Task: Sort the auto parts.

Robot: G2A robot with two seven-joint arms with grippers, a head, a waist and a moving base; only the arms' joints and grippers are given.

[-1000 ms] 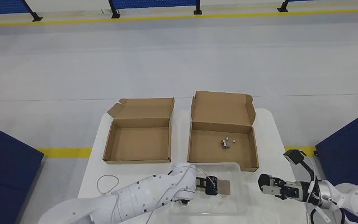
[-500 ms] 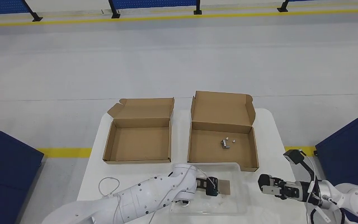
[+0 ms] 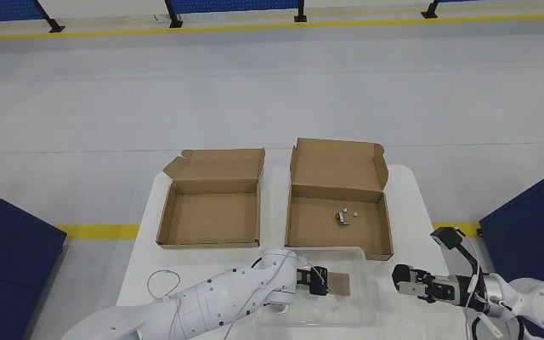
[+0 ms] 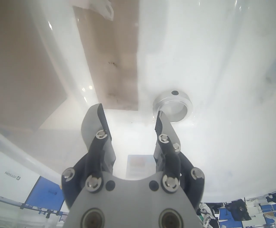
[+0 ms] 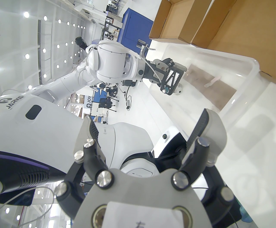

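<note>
A silver metal ring [image 4: 167, 98] lies on the floor of the clear plastic tray [image 3: 350, 311]. My left gripper [image 4: 130, 115] is down in the tray, open, with one fingertip [image 4: 160, 121] at the ring's near rim and the ring outside the jaws. In the top view the left gripper [image 3: 318, 280] sits beside a brown cardboard piece [image 3: 339, 284]. The right wrist view shows the ring [image 5: 179, 91] just past the left gripper [image 5: 170, 83]. My right gripper [image 3: 403, 280] stands open and empty at the tray's right.
Two open cardboard boxes stand behind the tray: the left box [image 3: 208, 218] looks bare, the right box [image 3: 323, 229] holds a few small parts [image 3: 343, 218]. A small pale plastic piece [image 4: 106, 9] lies on the cardboard piece [image 4: 112, 64].
My left gripper has shifted slightly to the left inside the tray. The right arm has kept still.
</note>
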